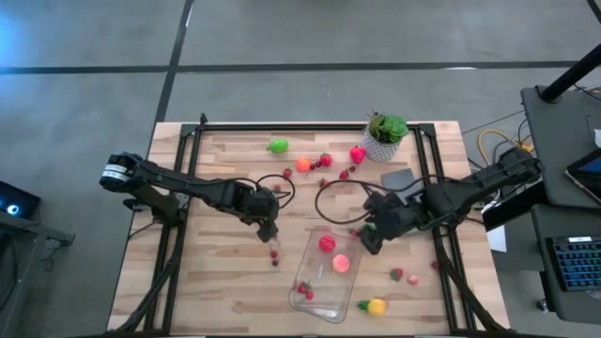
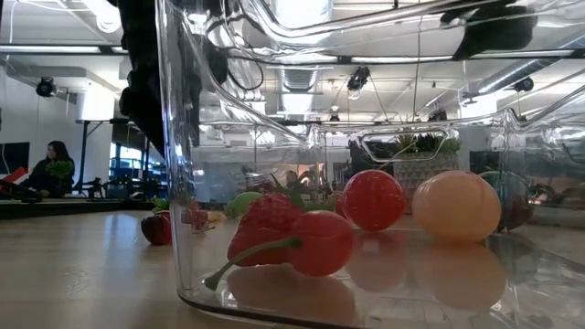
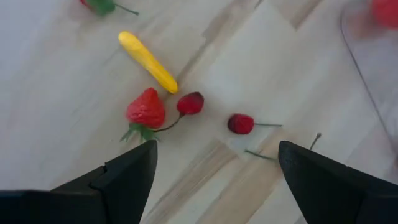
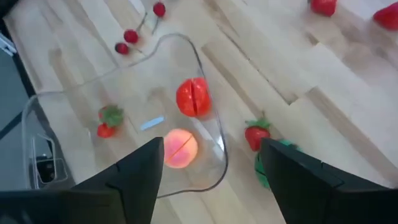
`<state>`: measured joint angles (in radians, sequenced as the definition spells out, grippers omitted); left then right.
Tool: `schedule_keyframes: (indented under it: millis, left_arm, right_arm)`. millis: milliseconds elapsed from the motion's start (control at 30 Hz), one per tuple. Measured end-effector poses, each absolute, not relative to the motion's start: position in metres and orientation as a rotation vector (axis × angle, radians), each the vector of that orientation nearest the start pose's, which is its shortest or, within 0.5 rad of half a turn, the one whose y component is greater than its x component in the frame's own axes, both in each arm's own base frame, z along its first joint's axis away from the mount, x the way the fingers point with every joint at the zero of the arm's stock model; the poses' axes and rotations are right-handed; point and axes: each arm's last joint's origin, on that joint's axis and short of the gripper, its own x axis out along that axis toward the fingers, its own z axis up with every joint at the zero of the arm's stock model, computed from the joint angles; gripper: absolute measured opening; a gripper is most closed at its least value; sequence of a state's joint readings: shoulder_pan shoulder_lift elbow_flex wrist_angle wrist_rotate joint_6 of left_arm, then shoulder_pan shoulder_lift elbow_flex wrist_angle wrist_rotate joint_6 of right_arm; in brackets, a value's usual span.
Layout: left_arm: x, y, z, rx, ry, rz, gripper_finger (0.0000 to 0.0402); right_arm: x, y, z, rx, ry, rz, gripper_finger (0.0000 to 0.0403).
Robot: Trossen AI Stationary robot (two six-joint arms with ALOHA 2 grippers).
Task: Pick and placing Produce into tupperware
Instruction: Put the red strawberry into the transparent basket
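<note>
In the low view the tupperware (image 2: pixel 302 228) fills the foreground, holding a strawberry with a cherry (image 2: pixel 320 242), a red tomato (image 2: pixel 373 198) and a peach (image 2: pixel 456 206). From above, the left gripper (image 1: pixel 269 229) hangs spread wide over loose cherries (image 1: pixel 274 253) beside the tupperware (image 1: pixel 329 277), while the right gripper (image 1: pixel 371 239) sits at its rim. The right wrist view shows its fingers (image 4: pixel 134 177) parted and empty above the peach (image 4: pixel 180 148); the left wrist view shows a strawberry (image 3: pixel 146 109) and yellow piece (image 3: pixel 148 61) on the table (image 3: pixel 62 93).

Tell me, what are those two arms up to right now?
Left gripper open above loose cherries and a strawberry. Right gripper open over the tupperware, pink piece and red piece inside. Nothing blocking.
</note>
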<state>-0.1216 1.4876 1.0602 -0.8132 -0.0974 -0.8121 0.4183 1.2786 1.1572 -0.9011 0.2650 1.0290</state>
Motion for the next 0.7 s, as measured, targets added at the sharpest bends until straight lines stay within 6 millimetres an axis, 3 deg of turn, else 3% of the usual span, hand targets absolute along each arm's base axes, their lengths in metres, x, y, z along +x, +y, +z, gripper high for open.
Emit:
schedule_keyframes:
  millis: [167, 400, 700]
  left_arm:
    - [0.27, -0.014, 0.225, -0.485, 1.207, 0.525, 0.0319]
    - [0.271, 0.016, 0.202, -0.47, 1.33, 0.501, 0.0319]
    - [0.28, 0.025, 0.179, -0.427, 1.423, 0.412, 0.0319]
  right_arm:
    - [0.22, 0.088, 0.311, 0.599, 0.878, -0.373, 0.0258]
    - [0.219, 0.085, 0.31, 0.599, 0.876, -0.407, 0.0259]
    - [0.221, 0.085, 0.305, 0.597, 0.9, -0.432, 0.0257]
